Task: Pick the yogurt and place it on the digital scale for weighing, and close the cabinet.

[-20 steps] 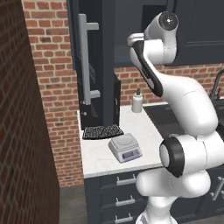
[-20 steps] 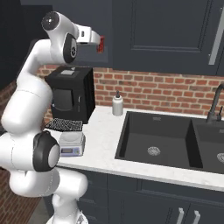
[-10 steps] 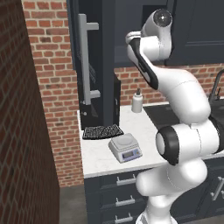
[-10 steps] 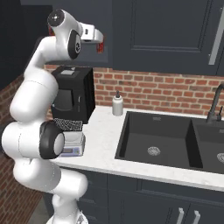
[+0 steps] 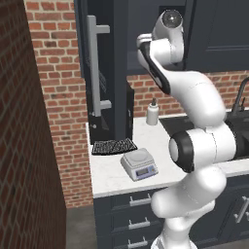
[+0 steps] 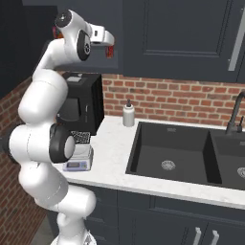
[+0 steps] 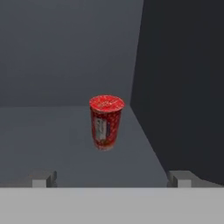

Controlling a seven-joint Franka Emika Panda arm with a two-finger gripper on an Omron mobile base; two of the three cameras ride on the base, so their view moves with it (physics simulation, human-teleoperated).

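Observation:
The yogurt (image 7: pixel 105 122), a small red cup with a red lid, stands upright on the grey shelf inside the cabinet, straight ahead in the hand view. My gripper (image 7: pixel 111 179) is open, its fingertips (image 7: pixel 43 178) wide apart and short of the cup, touching nothing. In the right base view the hand is raised high by the cabinet front, with the red yogurt (image 6: pixel 110 50) just past it. The cabinet door (image 5: pixel 113 63) stands open, its long silver handle (image 5: pixel 97 73) facing out. The digital scale (image 5: pixel 139 164) sits bare near the counter's front edge, also seen as the digital scale (image 6: pixel 76 162).
A black ribbed mat (image 5: pixel 114 146) lies behind the scale. A white pump bottle (image 5: pixel 152 113) stands by the brick wall. A black box appliance (image 6: pixel 81 107) sits under the cabinet. A dark sink (image 6: pixel 172 153) lies to the right, and a brick wall (image 5: pixel 29 146) closes the left.
The arm has swung its upper links closer to the cabinet opening, and the hand has shifted slightly. The jaws stay wide open.

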